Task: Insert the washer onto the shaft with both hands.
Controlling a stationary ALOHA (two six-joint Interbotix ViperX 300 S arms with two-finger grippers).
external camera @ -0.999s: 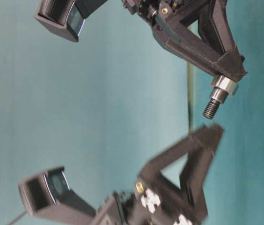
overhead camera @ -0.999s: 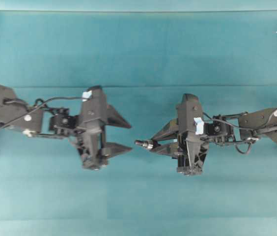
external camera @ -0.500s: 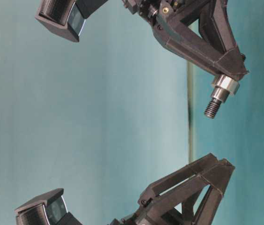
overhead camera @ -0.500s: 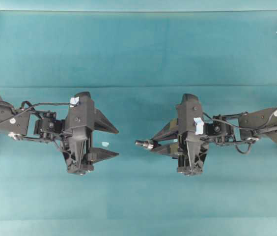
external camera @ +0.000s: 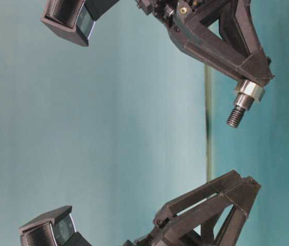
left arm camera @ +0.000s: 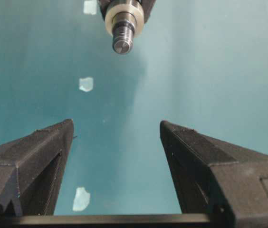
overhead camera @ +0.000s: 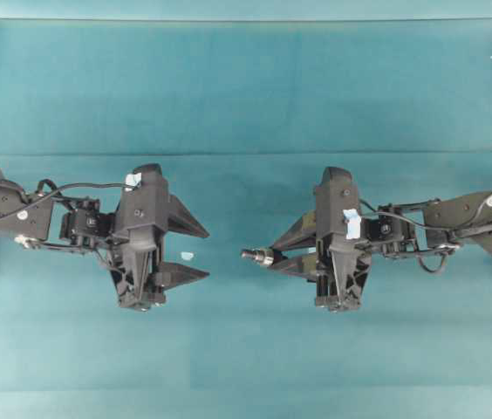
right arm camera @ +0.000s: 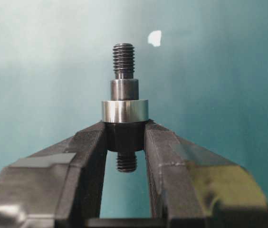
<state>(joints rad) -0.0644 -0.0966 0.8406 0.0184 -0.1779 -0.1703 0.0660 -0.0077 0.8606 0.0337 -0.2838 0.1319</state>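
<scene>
Matte black plastic throughout: left end effector [overhead camera: 187, 252] and right end effector [overhead camera: 274, 255] with triangular, hollow-framed fingers [left arm camera: 34, 156]. Thin black cables looping over each wrist. Pale blue tape patches at 12 o'clock. Small brass screw [external camera: 184, 9] near right wrist.

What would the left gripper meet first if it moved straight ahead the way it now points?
Probably the threaded tip of the shaft, already carrying the washer and held by the right gripper. The left gripper has open, empty jaws facing it, though the shaft sits slightly off their centreline, so alignment is uncertain.
</scene>
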